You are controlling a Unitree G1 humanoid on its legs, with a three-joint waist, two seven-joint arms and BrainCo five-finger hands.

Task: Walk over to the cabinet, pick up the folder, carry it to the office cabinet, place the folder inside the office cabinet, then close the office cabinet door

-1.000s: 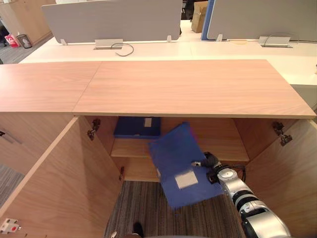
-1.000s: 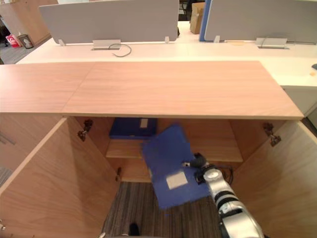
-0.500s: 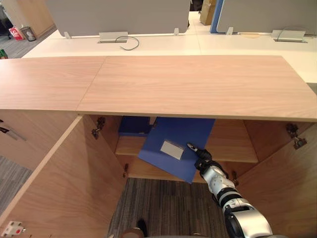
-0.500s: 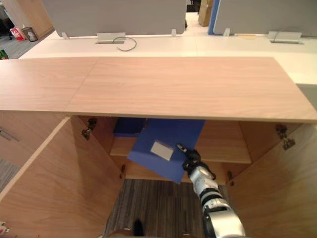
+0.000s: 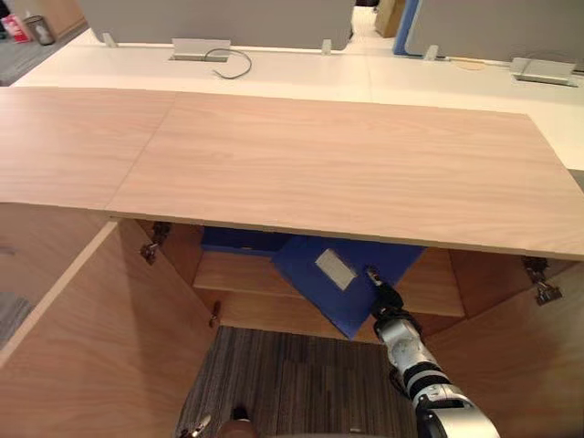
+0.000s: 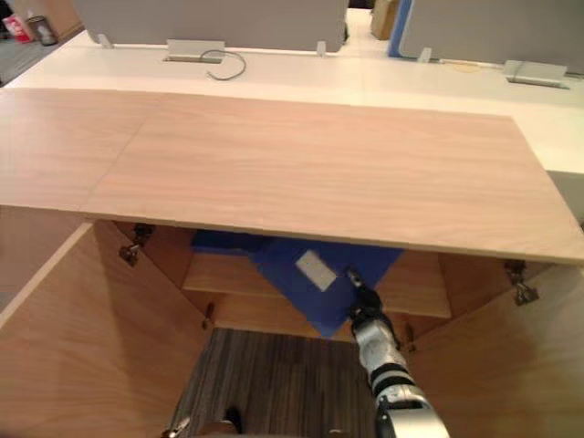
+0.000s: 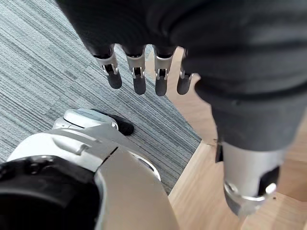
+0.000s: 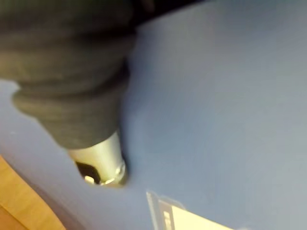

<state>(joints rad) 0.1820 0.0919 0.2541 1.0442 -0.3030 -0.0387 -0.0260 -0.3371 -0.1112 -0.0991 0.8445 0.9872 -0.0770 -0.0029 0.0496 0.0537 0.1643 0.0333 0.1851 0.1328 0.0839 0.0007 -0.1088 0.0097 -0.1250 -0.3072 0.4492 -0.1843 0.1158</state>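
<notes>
The blue folder [image 5: 315,257] with a white label [image 5: 335,269] is tilted half inside the open office cabinet, its far part hidden under the wooden top [image 5: 319,164]. My right hand [image 5: 381,297] grips its near right edge from below the top. In the right wrist view my thumb [image 8: 98,163] presses on the folder's blue face [image 8: 216,96] beside the label [image 8: 192,220]. My left hand [image 7: 139,76] hangs with straight fingers over the grey carpet, holding nothing.
Both cabinet doors stand wide open, the left door [image 5: 82,347] and the right door [image 5: 529,365]. A second blue folder [image 5: 233,241] lies on the inner shelf [image 5: 237,274]. Striped carpet [image 5: 283,374] lies in front. White desks with grey dividers [image 5: 219,18] stand behind.
My right hand has lifted the folder from in front of the cabinet and pushed it forward under the top, turning it. The camera has moved closer and leaned over the top.
</notes>
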